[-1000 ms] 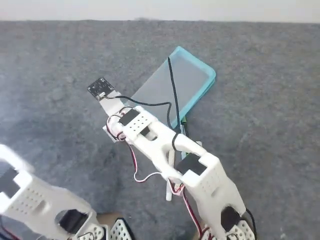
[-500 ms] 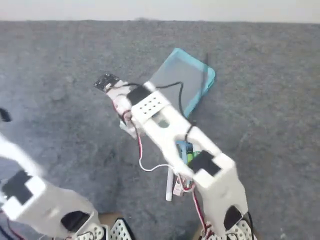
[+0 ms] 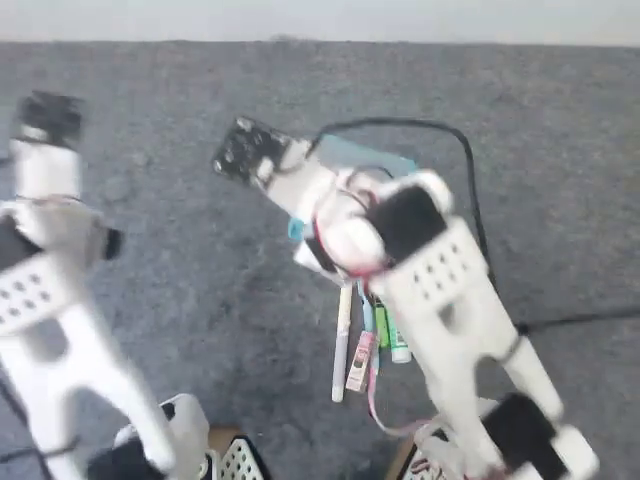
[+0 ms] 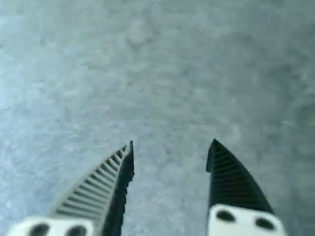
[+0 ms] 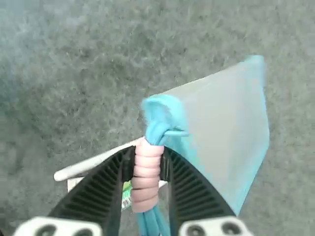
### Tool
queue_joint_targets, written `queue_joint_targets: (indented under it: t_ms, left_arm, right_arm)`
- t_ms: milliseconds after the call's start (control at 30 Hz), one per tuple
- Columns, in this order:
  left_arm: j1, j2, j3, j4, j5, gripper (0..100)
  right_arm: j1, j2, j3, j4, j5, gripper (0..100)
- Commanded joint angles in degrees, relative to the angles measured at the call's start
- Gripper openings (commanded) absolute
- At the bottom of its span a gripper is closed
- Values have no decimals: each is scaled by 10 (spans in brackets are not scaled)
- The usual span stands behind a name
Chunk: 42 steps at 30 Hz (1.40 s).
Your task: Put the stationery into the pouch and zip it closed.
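My right gripper (image 5: pixel 147 152) is shut on the pink ribbed pull (image 5: pixel 145 172) of the pouch's teal strap. The translucent teal pouch (image 5: pixel 221 123) hangs tilted from that pull, its corner lifted off the carpet. From above, my right arm (image 3: pixel 420 260) covers most of the pouch (image 3: pixel 375 158). The stationery lies on the carpet beneath this arm: a white pen (image 3: pixel 342 340), a pink piece (image 3: pixel 359 362), a green marker (image 3: pixel 392 338) and a blue pen (image 3: pixel 367 315). My left gripper (image 4: pixel 172 145) stands open over bare carpet with nothing between its fingers.
Grey carpet (image 3: pixel 160 120) covers the whole work area. My left arm (image 3: pixel 50 270) stands raised at the left side. A black cable (image 3: pixel 455 140) loops over the right arm. The arm bases (image 3: pixel 230 460) sit at the near edge.
The right arm has swung and risen, pulling the pouch up from lying flat and uncovering the stationery. The left arm has lifted at the left side.
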Motion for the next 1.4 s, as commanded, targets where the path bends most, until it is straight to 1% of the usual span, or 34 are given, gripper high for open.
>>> queue_joint_targets:
  t_ms: [0, 67, 167, 233, 300, 367, 400, 467, 600, 767, 933, 1133, 1267, 1367]
  left_arm:
    - [97, -145, 177, -78, -11, 232]
    - [136, -206, 248, -112, -6, 232]
    - [189, -303, 334, -173, 45, 237]
    - [215, -365, 371, -202, 107, 276]
    - [244, -414, 391, -209, 185, 314]
    - [272, -455, 409, -209, 252, 320]
    - [282, -475, 421, -210, 268, 321]
    - [295, -513, 449, -210, 276, 321]
    - [328, -578, 509, -221, 274, 323]
    - [367, -604, 538, -231, 273, 359]
    - [411, -607, 587, -275, 248, 361]
    - [419, -606, 591, -282, 248, 361]
    - [419, -607, 590, -284, 248, 361]
    - [419, -604, 593, -302, 248, 360]
  right_arm:
    - [7, -112, 171, -92, 14, 7]
    - [8, -160, 265, -152, 11, 7]
    - [18, -218, 355, -207, 10, 7]
    - [31, -245, 377, -211, 8, 7]
    - [44, -261, 385, -211, -8, 8]
    - [45, -276, 398, -216, -28, 8]
    - [45, -281, 406, -218, -42, 8]
    - [47, -293, 428, -237, -69, 8]
    - [46, -326, 472, -282, -87, 8]
    - [45, -364, 473, -274, -88, 8]
    - [38, -374, 473, -266, -88, 8]
    - [-19, -372, 476, -255, -84, 8]
    - [-25, -372, 477, -255, -84, 8]
    - [-26, -372, 477, -255, -84, 8]
